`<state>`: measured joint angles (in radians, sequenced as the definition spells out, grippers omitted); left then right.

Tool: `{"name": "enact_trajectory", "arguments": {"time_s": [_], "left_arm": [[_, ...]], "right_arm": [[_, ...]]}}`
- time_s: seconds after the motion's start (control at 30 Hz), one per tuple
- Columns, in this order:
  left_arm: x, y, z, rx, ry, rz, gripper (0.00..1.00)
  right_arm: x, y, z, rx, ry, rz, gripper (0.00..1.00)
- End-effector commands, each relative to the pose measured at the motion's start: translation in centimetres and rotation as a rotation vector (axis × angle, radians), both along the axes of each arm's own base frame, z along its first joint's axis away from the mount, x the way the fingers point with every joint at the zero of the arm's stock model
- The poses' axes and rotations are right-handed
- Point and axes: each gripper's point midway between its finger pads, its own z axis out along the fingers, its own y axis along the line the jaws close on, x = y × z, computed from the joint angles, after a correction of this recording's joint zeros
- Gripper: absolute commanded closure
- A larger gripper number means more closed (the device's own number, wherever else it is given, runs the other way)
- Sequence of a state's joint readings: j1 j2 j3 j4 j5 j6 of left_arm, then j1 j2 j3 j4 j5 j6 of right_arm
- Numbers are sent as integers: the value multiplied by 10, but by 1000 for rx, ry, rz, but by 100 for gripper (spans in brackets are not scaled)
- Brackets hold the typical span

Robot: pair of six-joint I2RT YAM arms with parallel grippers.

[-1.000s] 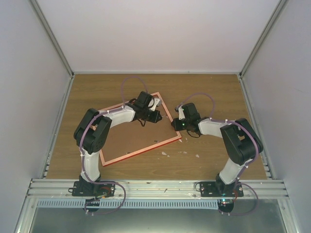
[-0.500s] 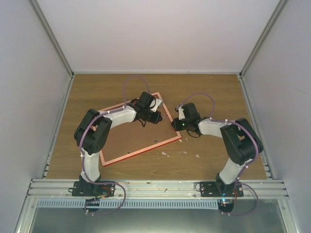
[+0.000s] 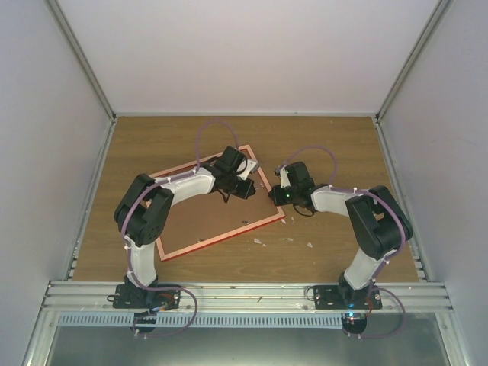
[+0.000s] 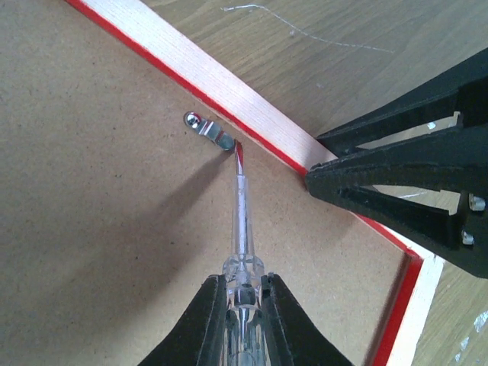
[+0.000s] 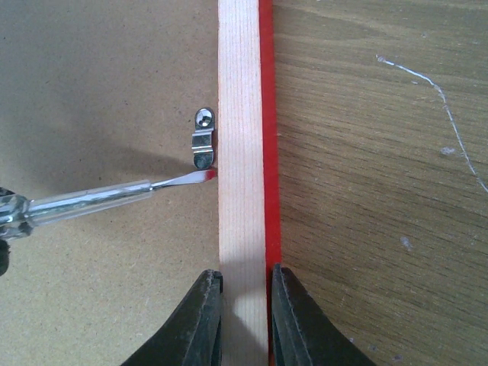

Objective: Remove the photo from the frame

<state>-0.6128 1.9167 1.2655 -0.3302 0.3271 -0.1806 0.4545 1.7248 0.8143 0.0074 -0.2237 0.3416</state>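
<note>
The red frame (image 3: 263, 223) lies face down on the table, its brown board back (image 3: 206, 213) up. The photo is hidden under the board. My left gripper (image 4: 242, 293) is shut on a clear-handled screwdriver (image 4: 239, 229); its tip touches a small metal retaining clip (image 4: 207, 130) by the frame's pale wooden rail (image 4: 221, 91). The screwdriver (image 5: 91, 200) and the clip (image 5: 203, 139) also show in the right wrist view. My right gripper (image 5: 245, 305) is shut on the frame's right rail (image 5: 242, 114), its fingers on either side of it.
Small white scraps (image 3: 259, 242) lie on the wooden table near the frame's front right corner. A thin white thread (image 5: 435, 91) lies on the table right of the rail. Grey walls enclose the table on three sides.
My left gripper has shifted slightly right and forward along the frame's far right part with the screwdriver. The right arm and the frame have not moved.
</note>
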Motion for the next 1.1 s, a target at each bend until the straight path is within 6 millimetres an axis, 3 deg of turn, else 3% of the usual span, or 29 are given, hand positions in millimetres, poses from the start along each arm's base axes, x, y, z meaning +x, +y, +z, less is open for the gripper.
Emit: {"name": "enact_trajectory", "arguments": {"time_s": [0.0,0.3,0.7,1.07], "left_arm": [[-13,14,-1,64,21,12,100],[-5,22,9,63,-7,68,100],[-1,4,44,-55,-73,28,100],[9,-7,37,-72,-65,25,100]], "right_arm": [[-42,0,-37,-36,176,57,88],[-41,-1,-37,-44,171,52,88],[-41,-3,-39,-51,172,46,88],[-41,-3,-39,-50,173,42,89]]}}
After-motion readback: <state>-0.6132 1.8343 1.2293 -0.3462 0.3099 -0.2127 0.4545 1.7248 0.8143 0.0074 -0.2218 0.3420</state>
